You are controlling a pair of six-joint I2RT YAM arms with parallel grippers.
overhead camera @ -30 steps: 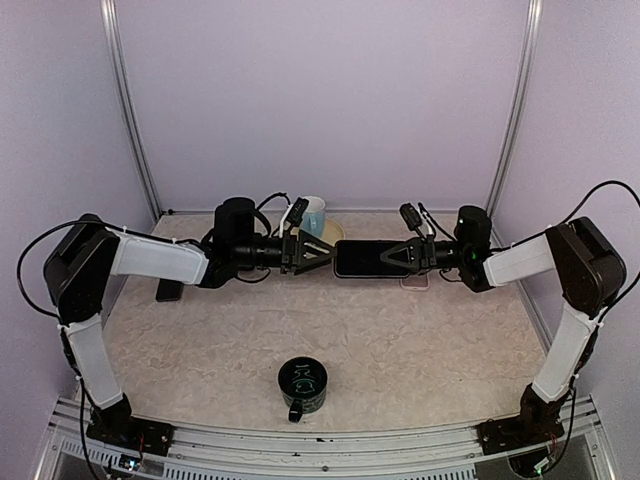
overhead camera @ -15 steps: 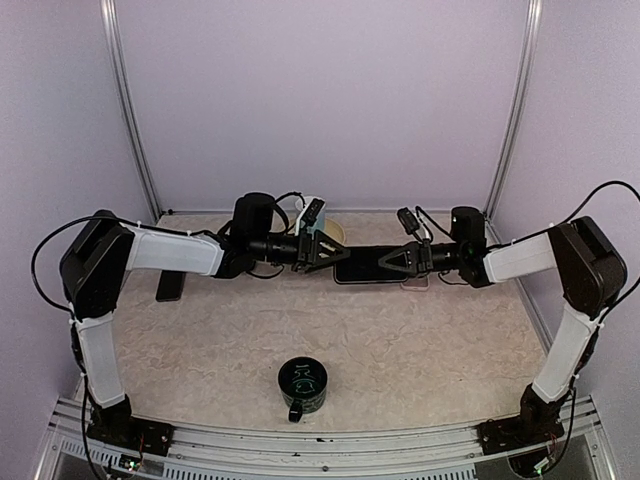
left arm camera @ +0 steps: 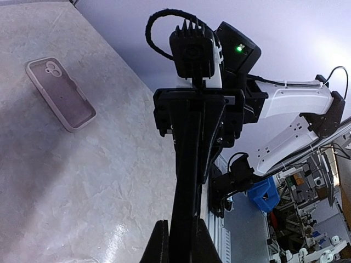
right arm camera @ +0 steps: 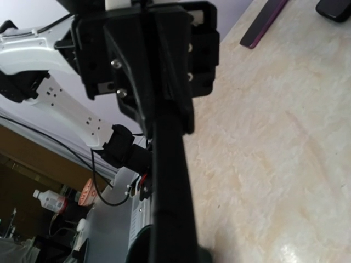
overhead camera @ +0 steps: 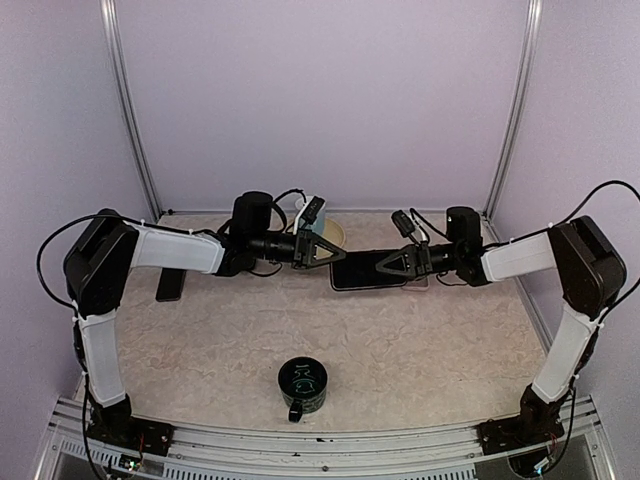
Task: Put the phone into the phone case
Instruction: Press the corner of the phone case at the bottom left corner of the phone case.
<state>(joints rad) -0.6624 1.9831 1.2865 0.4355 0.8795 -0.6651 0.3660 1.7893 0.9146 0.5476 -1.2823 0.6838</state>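
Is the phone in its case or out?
Out. The left gripper and right gripper hold the phone between them; the phone case lies empty on the table.

Bright, soft and even from overhead in the top view, with pale, diffuse shadows on the beige marbled counter [overhead camera: 400, 340]: a faint dark smudge beside the dark glazed mug [overhead camera: 302, 385] and under the arms. Sharp from edge to edge there.

From the left wrist, white glare on the counter low in the picture and a broad lilac-grey shadow across its left part. Crisp focus on the pale pink phone case [left arm camera: 60, 93]. Thin black phone [left arm camera: 184, 219] edge-on, silhouetted, almost without surface detail.

From the right wrist, softer and smeared close to the lens. Warm glare at lower right, dim brown blur at lower left.
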